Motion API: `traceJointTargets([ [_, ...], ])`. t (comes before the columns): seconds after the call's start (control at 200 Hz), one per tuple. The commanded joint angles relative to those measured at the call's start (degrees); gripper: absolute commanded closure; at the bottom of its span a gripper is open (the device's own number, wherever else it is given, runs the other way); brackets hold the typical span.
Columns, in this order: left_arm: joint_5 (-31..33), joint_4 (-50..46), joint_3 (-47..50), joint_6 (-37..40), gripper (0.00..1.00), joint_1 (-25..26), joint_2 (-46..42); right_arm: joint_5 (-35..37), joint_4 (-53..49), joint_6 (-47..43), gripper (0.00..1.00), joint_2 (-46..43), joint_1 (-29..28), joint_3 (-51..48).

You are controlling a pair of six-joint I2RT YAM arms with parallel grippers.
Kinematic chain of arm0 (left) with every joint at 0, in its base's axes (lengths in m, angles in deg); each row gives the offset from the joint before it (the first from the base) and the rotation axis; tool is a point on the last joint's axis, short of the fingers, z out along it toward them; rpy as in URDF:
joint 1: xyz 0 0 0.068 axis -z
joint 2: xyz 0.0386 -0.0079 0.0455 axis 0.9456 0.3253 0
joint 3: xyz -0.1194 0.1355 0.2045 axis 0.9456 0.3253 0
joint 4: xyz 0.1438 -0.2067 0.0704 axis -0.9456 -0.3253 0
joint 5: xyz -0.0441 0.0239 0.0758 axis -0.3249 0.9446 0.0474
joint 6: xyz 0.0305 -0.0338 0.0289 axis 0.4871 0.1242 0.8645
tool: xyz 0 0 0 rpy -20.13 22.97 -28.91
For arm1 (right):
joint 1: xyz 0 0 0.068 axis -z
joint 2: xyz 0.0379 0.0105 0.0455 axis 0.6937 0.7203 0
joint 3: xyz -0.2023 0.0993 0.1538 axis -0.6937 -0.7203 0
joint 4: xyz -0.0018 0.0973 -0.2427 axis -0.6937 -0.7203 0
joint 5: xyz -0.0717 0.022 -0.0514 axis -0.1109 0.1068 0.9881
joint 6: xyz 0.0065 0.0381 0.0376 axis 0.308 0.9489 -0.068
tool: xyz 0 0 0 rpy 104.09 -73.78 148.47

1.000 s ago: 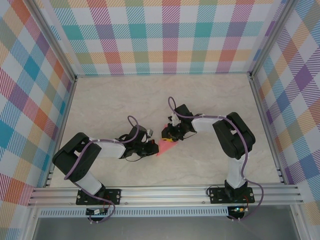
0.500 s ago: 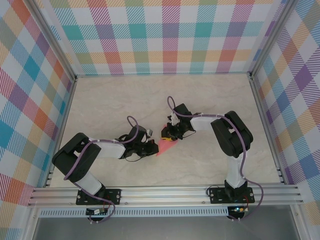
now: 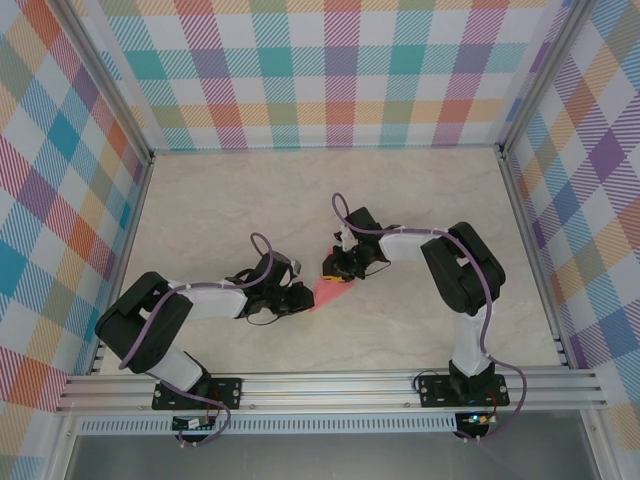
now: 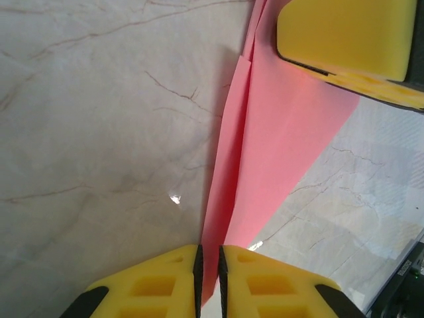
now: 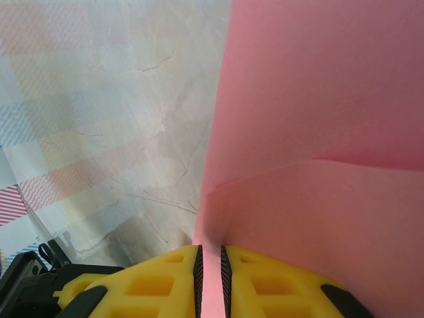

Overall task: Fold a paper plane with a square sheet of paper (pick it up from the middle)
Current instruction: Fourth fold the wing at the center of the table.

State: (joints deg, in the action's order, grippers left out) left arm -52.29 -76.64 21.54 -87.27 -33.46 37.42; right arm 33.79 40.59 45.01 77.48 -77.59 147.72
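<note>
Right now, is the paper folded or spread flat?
Folded. The paper is a narrow wedge with a long crease and overlapping layers.

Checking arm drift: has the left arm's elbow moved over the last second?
Yes: the left arm's elbow has swung leftward, closer to the left frame rail.

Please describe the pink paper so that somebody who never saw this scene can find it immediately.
Look at the marble table inside the checked walls, near its middle. There, between the left gripper and the right gripper, is the paper, a folded pointed shape. It is the only salmon-pink thing there, next to black arms and yellow fingers.
</note>
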Motion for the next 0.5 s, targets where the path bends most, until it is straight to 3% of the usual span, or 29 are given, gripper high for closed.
traceJointTargets([
  [0.0, -0.59, -3.68, -0.09, 1.69, 0.84, -0.47, -0.93, 4.84, -6.23, -1.05, 0.82, 3.69, -0.26, -1.63],
  [0.5, 4.72, -15.82, -3.53, 5.46, 0.92, 1.71, 3.76, 5.63, -7.17, -1.19, 0.81, 3.86, -0.60, -1.37],
])
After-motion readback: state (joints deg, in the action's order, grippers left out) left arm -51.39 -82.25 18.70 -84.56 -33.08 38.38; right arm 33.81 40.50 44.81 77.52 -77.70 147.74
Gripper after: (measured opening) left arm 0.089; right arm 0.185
